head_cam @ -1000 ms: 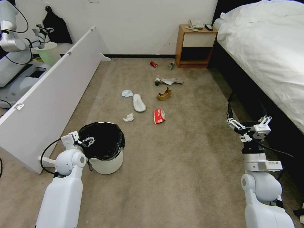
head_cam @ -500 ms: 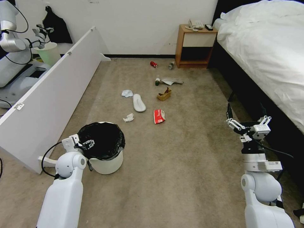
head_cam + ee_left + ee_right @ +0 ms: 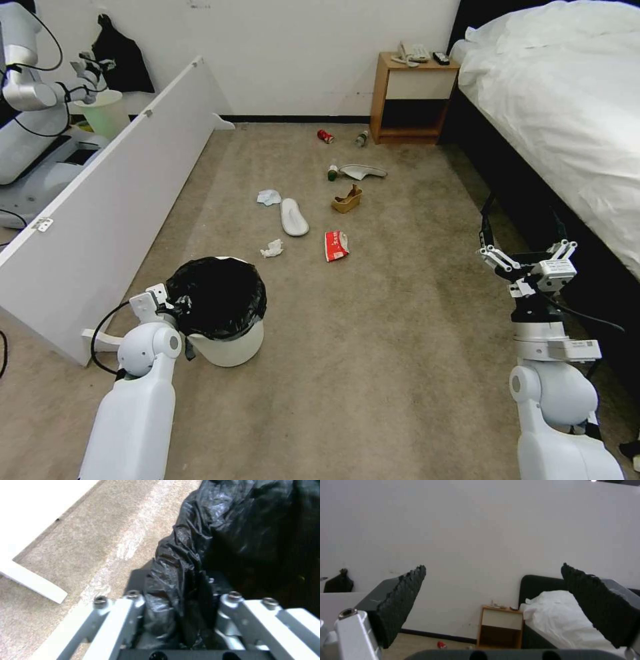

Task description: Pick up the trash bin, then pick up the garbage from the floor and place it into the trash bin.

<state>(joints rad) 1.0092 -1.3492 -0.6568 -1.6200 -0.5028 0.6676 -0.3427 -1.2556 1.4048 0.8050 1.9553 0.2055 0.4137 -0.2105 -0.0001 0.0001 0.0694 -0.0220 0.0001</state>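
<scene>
The trash bin (image 3: 227, 343), white with a black bag (image 3: 233, 530) over its rim, stands on the carpet at near left. My left gripper (image 3: 177, 307) sits at the bin's near-left rim, its fingers (image 3: 133, 600) shut on the bag-covered edge, one outside and one inside. The garbage lies farther out: a red packet (image 3: 335, 245), white tissue (image 3: 271, 249), two white slippers (image 3: 294, 217) (image 3: 363, 171), a blue tissue (image 3: 269, 197), brown paper bag (image 3: 347, 199), green bottle (image 3: 331, 173), red can (image 3: 325, 136) and another bottle (image 3: 361, 138). My right gripper (image 3: 520, 235) (image 3: 493, 566) hangs open at right, holding nothing.
A long white panel (image 3: 100, 200) stands along the left. Beyond it another robot (image 3: 27, 93) holds a pale green bin (image 3: 103, 113). A wooden nightstand (image 3: 413, 100) stands at the far wall and a bed (image 3: 567, 100) runs along the right. Open carpet lies between bin and bed.
My left gripper has moved down slightly on the bin's rim, and the rim has shifted a little with it. The right gripper has risen slightly.
</scene>
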